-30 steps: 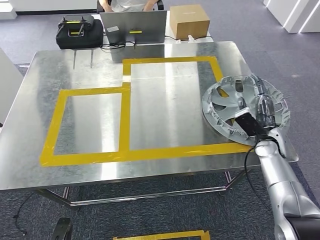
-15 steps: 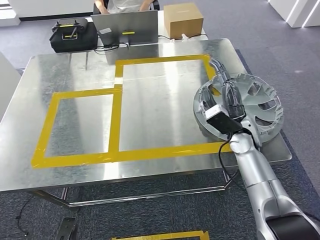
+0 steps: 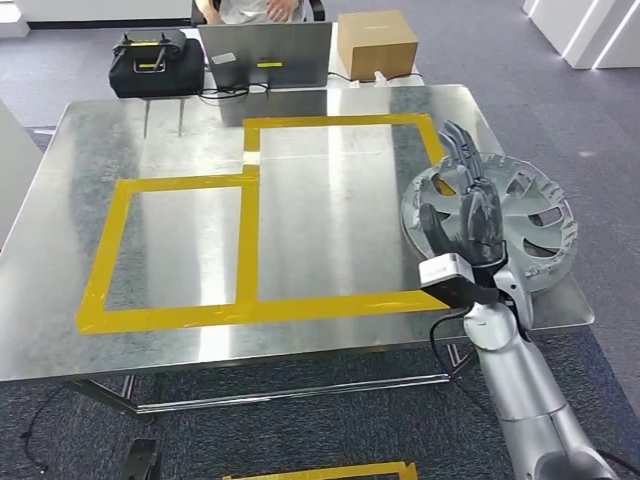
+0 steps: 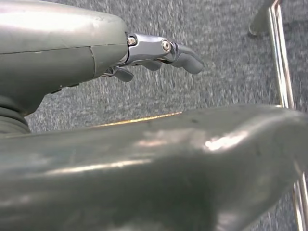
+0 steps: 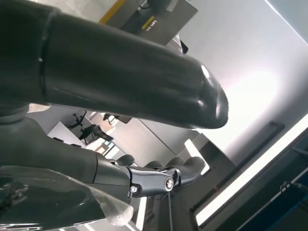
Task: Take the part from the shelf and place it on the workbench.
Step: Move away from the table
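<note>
I am seeing the wheel cover (image 3: pixel 521 225) lying flat at the right edge of the metal table (image 3: pixel 189 330), partly overhanging the side and resting just over the right side of the yellow tape outline (image 3: pixel 249 240). My right hand (image 3: pixel 468 205) is hovering above the left half of the cover with its fingers (image 3: pixel 456 150) stretched out and spread apart, gripping nothing; the thumb is pointing down toward the rim, though I cannot tell whether it is touching. In the right wrist view the thick thumb (image 5: pixel 145 82) and a dark finger (image 5: pixel 171 178) are standing well apart, with some clear plastic wrap on the hand (image 5: pixel 109 211) showing beside them. My left hand (image 4: pixel 109 53) is hanging over grey carpet (image 4: pixel 225 29) near a table leg (image 4: pixel 279 57), its fingers (image 4: pixel 181 53) extended and holding nothing. At the far edge of the table, a laptop (image 3: pixel 264 55), a black bag (image 3: pixel 157 63) and a cardboard box (image 3: pixel 376 42) are sitting, and a person (image 3: pixel 256 8) is seated behind the laptop.
</note>
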Available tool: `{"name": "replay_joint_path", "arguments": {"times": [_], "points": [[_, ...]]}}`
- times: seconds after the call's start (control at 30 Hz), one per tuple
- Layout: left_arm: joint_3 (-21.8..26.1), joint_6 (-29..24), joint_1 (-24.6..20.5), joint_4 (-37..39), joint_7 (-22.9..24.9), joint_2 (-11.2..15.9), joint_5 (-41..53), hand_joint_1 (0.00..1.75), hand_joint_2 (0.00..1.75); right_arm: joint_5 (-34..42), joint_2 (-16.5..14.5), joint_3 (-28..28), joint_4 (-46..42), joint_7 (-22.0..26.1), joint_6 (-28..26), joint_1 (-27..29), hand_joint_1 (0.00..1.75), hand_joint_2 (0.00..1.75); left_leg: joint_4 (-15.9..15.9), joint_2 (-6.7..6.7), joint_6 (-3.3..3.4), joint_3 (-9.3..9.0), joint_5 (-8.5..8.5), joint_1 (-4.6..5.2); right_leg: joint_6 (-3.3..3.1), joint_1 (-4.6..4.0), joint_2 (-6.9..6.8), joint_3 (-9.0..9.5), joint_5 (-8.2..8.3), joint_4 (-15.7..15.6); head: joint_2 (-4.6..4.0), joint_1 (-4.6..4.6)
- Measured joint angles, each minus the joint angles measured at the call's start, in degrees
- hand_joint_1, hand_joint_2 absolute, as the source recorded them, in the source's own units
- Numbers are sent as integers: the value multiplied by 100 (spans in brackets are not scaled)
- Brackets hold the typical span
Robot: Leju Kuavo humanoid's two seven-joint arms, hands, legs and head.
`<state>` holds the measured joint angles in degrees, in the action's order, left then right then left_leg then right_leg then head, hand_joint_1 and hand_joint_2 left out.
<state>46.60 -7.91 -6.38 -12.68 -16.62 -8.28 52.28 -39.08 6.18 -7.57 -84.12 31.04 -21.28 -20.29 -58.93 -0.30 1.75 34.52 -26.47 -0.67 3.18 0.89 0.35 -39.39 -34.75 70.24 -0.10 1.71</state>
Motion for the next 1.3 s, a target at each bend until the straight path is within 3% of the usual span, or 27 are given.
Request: {"name": "replay_joint_path", "arguments": {"times": [0.03, 0.07, 0.1, 0.17, 0.23, 0.37, 0.43, 0.5, 0.53, 0.57, 0.6, 0.7, 0.73, 0.77, 0.83, 0.87, 0.9, 0.93, 1.0, 1.03, 1.07, 1.1, 1.13, 1.2, 1.23, 1.27, 1.3], "points": [[-1, 6, 23, 0, -1, -29, 31, 0, 0, 56, 13, 10, -241, 14, -131, 248, 0, 0, -1, -7, 3, 0, 3, 1, 7, -2, 0, -111, -87, 260, -1, 3], [-2, 11, 52, 1, -5, -63, 62, 0, 0, 94, 21, 27, -530, 39, -278, 540, 0, 0, -2, -19, 3, 1, 3, 2, 9, -3, 0, -137, -68, 333, 0, 12], [-3, 15, 83, 1, -14, -95, 88, 0, 0, 100, 22, 49, -848, 75, -430, 857, 0, 0, -3, -32, 2, 0, 1, 2, 4, -3, -1, -58, 50, 189, 1, 14], [-4, 23, 134, 3, -41, -162, 120, 0, 0, 21, 22, 96, -1468, 143, -712, 1455, 0, 0, -7, -49, -10, 2, -5, 8, -22, -6, -10, 312, 391, -537, 1, 16], [-4, 35, 164, 4, -77, -209, 131, 0, 0, -168, 20, 125, -1971, 160, -975, 1957, 0, 0, -32, -49, -53, 25, -7, 33, -60, -21, -15, 606, 571, -1099, 1, 8], [-4, 32, 238, 9, -187, -249, 134, 0, 0, -682, -48, 138, -2667, 74, -1598, 2899, 0, 0, -82, -40, -179, 57, -48, 37, -171, -24, -28, 640, 644, -1194, 1, 3], [-4, 11, 279, 10, -238, -251, 155, 0, 0, -849, -151, 138, -2942, 57, -1777, 3268, 0, 0, -429, -29, -241, 155, -405, 25, -256, -4, -52, 599, 702, -1214, 0, -15], [-4, -10, 306, 11, -282, -251, 201, 0, 0, -1006, -277, 138, -3175, 89, -1831, 3602, 0, 0, -1113, -25, -284, 331, -903, 13, -299, -13, -71, 526, 761, -1214, -1, -31], [-5, -16, 316, 11, -305, -252, 224, 0, 0, -1066, -349, 139, -3274, 131, -1835, 3765, 0, 0, -1390, -25, -293, 370, -1069, 11, -307, -20, -77, 477, 799, -1213, -1, -30], [-6, -20, 325, 11, -329, -253, 245, 0, 0, -1099, -431, 139, -3363, 181, -1837, 3921, 0, 0, -1487, -25, -293, 316, -1134, 11, -307, -26, -80, 422, 843, -1212, 0, -30], [-6, -20, 333, 11, -361, -254, 265, 0, 0, -1110, -524, 140, -3454, 244, -1839, 4067, 0, 0, -1358, -25, -282, 148, -1097, 12, -303, -32, -78, 363, 891, -1212, 1, -31], [-7, -12, 332, 11, -468, -256, 310, 0, 0, -1080, -802, 159, -3694, 410, -1845, 4434, 0, 0, -155, -26, -193, -726, -778, 35, -256, -49, -62, 221, 1047, -1208, 0, -28], [-7, -7, 331, 11, -495, -257, 319, 0, 0, -1047, -885, 174, -3754, 447, -1849, 4534, 0, 0, 135, -26, -160, -900, -718, 52, -228, -52, -61, 199, 1096, -1211, 0, -22], [-7, -1, 335, 11, -511, -258, 324, 0, 0, -997, -963, 190, -3799, 473, -1852, 4622, 0, 0, 278, -27, -129, -972, -686, 71, -197, -50, -62, 189, 1147, -1220, -1, -14], [-6, 7, 370, 12, -526, -262, 321, 0, 0, -881, -1098, 230, -3848, 509, -1857, 4767, 0, 0, 302, -21, -67, -925, -595, 97, -130, -33, -55, 183, 1253, -1266, 0, -5], [-5, 9, 387, 14, -526, -262, 317, 0, 0, -834, -1152, 256, -3860, 523, -1857, 4832, 0, 0, 310, -7, -30, -886, -529, 94, -99, -22, -48, 165, 1237, -1267, 1, -5], [-4, 10, 398, 15, -525, -262, 313, 0, 0, -805, -1200, 285, -3870, 532, -1857, 4887, 0, 0, 323, 9, 13, -830, -455, 86, -70, -16, -43, 122, 1108, -1201, 1, 3], [-3, 10, 406, 16, -523, -263, 310, 0, 0, -791, -1241, 312, -3879, 538, -1857, 4928, 0, 0, 336, 26, 49, -757, -376, 73, -43, -12, -39, 50, 862, -1022, 1, 15], [-2, 13, 413, 17, -521, -263, 309, 0, 0, -787, -1296, 347, -3885, 548, -1857, 4964, 0, 0, 334, 48, 89, -591, -245, 71, -2, -8, -40, -98, 210, -362, 0, 36], [-2, 16, 417, 17, -520, -263, 307, 0, 0, -804, -1319, 366, -3883, 537, -1857, 4976, 0, 0, 329, 57, 89, -504, -180, 73, 15, -7, -40, -132, 0, -5, 0, 36], [-2, 23, 419, 17, -514, -263, 301, 0, 0, -853, -1341, 392, -3877, 504, -1857, 4996, 0, 0, 318, 65, 83, -413, -115, 74, 28, -7, -40, -100, -60, 244, 0, 36], [1, 29, 421, 17, -503, -263, 291, 0, 0, -918, -1366, 426, -3857, 439, -1857, 5021, 0, 0, 300, 71, 74, -321, -55, 73, 36, -7, -41, 12, 15, 326, 0, 38], [5, 34, 421, 17, -488, -263, 270, 0, 0, -968, -1386, 471, -3810, 345, -1856, 5044, 0, 0, 275, 74, 59, -231, -2, 69, 41, -6, -42, 222, 170, 205, 0, 36], [16, 26, 417, 17, -444, -263, 232, 0, 0, -914, -1429, 600, -3586, 146, -1850, 5058, 0, 0, 207, 76, 13, -86, 81, 69, 36, -3, -43, 898, 371, -539, -1, 39], [22, 12, 412, 16, -420, -265, 216, 0, 0, -799, -1455, 684, -3420, 94, -1839, 5049, 0, 0, 169, 75, -16, -33, 121, 75, 18, -6, -41, 1223, 345, -972, 0, 37], [31, -5, 408, 16, -400, -267, 211, 0, 0, -655, -1490, 779, -3239, 96, -1823, 5035, 0, 0, 139, 74, -47, 11, 169, 82, -4, -11, -38, 1428, 278, -1301, 0, 40], [44, -23, 406, 16, -385, -269, 207, 0, 0, -514, -1534, 893, -3040, 158, -1802, 5016, 0, 0, 120, 74, -82, 45, 219, 84, -36, -23, -34, 1512, 217, -1484, 1, 38]]}}
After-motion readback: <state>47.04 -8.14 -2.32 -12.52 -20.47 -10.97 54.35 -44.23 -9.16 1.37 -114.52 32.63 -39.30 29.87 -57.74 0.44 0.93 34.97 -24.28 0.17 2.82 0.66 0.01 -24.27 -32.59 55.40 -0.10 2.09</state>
